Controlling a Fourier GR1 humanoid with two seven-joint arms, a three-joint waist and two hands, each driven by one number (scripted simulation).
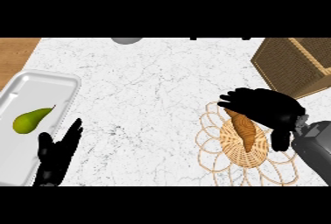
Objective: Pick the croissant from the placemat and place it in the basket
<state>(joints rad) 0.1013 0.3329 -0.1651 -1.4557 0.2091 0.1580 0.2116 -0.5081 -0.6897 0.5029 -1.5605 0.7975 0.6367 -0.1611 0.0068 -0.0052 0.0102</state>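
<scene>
A golden-brown croissant (pixel 245 129) lies on a round woven placemat (pixel 242 156) with a looped rim, at the lower right of the head view. My right hand (pixel 264 108) sits over the croissant's far end, fingers stretched out to the left and thumb hanging at its right. The far tip of the croissant is hidden under the palm. The brown wicker basket (pixel 292 64) stands at the upper right, just beyond the hand. My left hand (pixel 57 154) rests open at the lower left, fingers up.
A white rectangular tray (pixel 40 89) lies along the left edge with a green pear (pixel 29 121) on it. A grey round object (pixel 127 40) shows at the counter's far edge. A wooden surface (pixel 16 52) borders the marble counter at the upper left.
</scene>
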